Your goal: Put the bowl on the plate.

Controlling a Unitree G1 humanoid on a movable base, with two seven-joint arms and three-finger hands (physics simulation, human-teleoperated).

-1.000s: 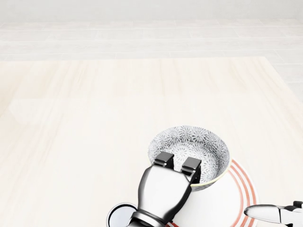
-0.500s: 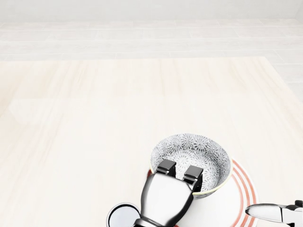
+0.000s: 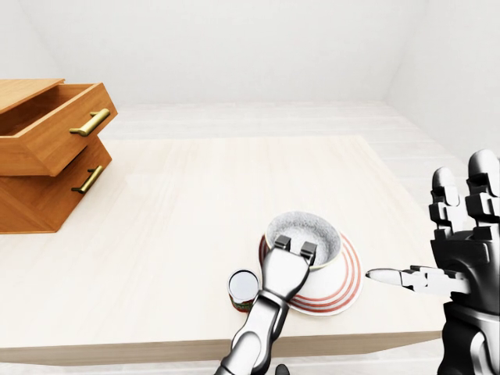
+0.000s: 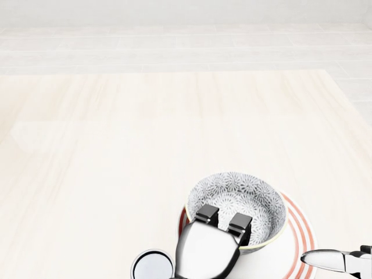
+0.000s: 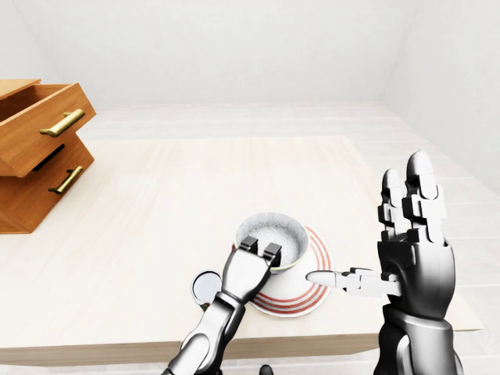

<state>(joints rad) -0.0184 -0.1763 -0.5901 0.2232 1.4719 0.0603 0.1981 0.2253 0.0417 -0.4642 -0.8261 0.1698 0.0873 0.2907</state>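
A grey-patterned bowl (image 4: 241, 195) with a pale rim stands over the left part of a white plate (image 4: 300, 233) ringed in red, at the bottom of the head view. I cannot tell whether it rests on the plate or hangs just above it. My left hand (image 4: 223, 220) grips the bowl's near rim, with two fingers (image 4: 206, 214) hooked inside. The right hand (image 5: 408, 226) stands open to the right of the plate, fingers up. Its thumb (image 4: 325, 260) points left toward the plate without touching it.
A small can (image 3: 244, 287) with a silver lid stands just left of the plate, beside my left wrist. A wooden drawer chest (image 3: 43, 160) sits at the table's left, its upper drawer pulled out. The table's near edge (image 3: 156, 348) lies close below the plate.
The bowl, held by my left hand, has come down and slightly right over the plate and levelled out. The right hand has stayed put.
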